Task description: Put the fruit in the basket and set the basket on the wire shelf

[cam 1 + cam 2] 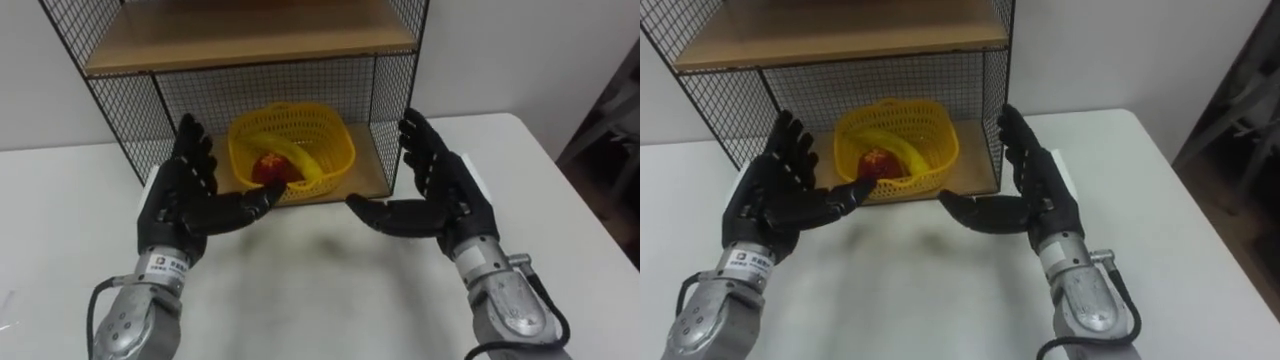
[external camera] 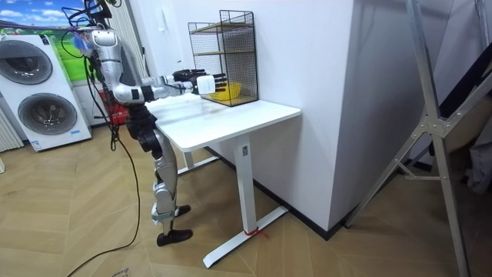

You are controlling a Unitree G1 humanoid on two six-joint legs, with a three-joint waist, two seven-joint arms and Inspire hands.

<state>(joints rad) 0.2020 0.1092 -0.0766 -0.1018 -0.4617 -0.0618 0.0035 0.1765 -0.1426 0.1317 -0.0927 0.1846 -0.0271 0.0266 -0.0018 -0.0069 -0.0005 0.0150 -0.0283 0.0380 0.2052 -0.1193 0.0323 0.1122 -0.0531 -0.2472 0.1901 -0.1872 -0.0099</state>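
We see the yellow basket (image 1: pixel 338 150) standing on the lower board (image 1: pixel 368 170) of the wire shelf (image 1: pixel 130 110), inside its mesh walls and under the upper board (image 1: pixel 250 35). 2 fruits lie in the basket: a banana (image 1: pixel 292 153) curving across the middle and a red apple (image 1: pixel 268 168) low against the near wall, touching the banana.

Both hands hover above the white table (image 1: pixel 320 290) just in front of the shelf, 1 at each side of the basket, palms turned toward each other. Our left hand (image 1: pixel 180 205) is spread wide, fingers straight and pointing up toward the shelf, thumb stretched inward; it holds nothing. The thumb's tip overlaps the basket's near wall in the eye views, and we cannot tell whether it touches. Our right hand (image 1: pixel 445 195) mirrors it: fingers straight and fanned, thumb reaching inward over the table, nothing in its grasp, and apart from the basket.

In the room view we stand upright at the table's end on that view's left, both arms stretched forward at table height toward the shelf, which sits at the far edge of the table against the wall (image 2: pixel 307 54). White washing machines (image 2: pixel 42 108) stand behind us on the room view's left.
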